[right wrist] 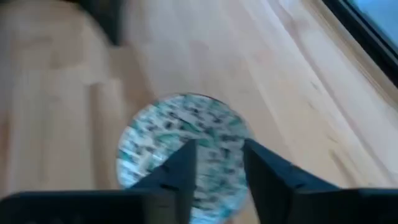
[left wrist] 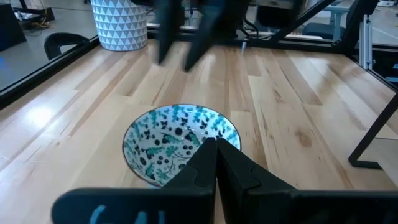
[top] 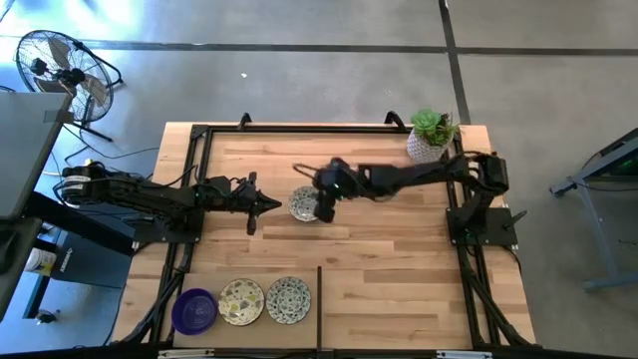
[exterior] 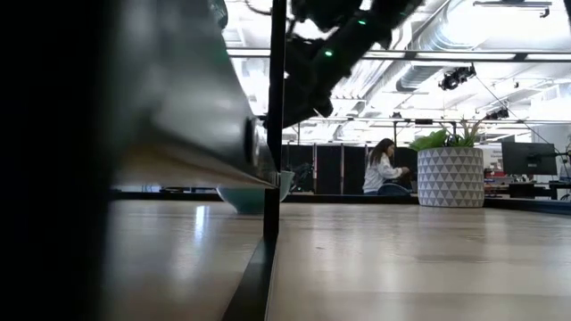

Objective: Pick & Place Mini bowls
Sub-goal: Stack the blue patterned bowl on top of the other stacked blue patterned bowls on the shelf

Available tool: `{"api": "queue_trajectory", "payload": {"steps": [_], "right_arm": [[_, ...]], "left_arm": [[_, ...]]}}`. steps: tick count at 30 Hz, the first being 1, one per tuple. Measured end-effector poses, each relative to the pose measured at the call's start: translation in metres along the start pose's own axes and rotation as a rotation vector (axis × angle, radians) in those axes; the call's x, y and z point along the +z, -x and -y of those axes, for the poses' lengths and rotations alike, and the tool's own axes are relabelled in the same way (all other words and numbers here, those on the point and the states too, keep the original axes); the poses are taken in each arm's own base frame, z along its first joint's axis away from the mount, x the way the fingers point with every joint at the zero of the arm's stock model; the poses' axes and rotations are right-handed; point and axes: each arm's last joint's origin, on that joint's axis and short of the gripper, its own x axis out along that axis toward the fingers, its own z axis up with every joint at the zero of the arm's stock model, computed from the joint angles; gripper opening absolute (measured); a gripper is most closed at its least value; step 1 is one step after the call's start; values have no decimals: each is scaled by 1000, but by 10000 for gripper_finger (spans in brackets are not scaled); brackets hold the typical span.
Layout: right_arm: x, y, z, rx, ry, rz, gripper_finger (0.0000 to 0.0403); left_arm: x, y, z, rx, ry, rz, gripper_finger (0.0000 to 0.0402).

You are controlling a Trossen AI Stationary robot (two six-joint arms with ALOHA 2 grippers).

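Dark right arm stretched over a patterned bowl [top: 303, 203]
Right gripper [top: 325, 204] spread above it; left gripper [top: 267, 205] pressed together nearby. Four bowls: three patterned, one purple bowl [top: 194, 309].

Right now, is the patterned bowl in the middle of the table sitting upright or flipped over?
Upright. The patterned bowl shows its open floral inside to the left wrist view, resting on the table, and it looks empty.
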Motion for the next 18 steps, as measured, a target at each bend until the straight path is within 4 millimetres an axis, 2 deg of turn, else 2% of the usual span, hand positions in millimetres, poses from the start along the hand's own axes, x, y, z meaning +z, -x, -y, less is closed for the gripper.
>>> {"api": "queue_trajectory", "payload": {"steps": [4,6,12,18], "right_arm": [[-30,13,-6,76,27,144,33],[-47,25,-5,104,29,213,9],[-99,62,4,107,-22,416,30],[-147,86,12,146,-81,604,10]], "left_arm": [[0,0,0,0,0,1,0],[1,0,0,0,0,8,1],[8,-2,-1,43,48,34,1],[24,-7,-1,49,50,79,1]]}}
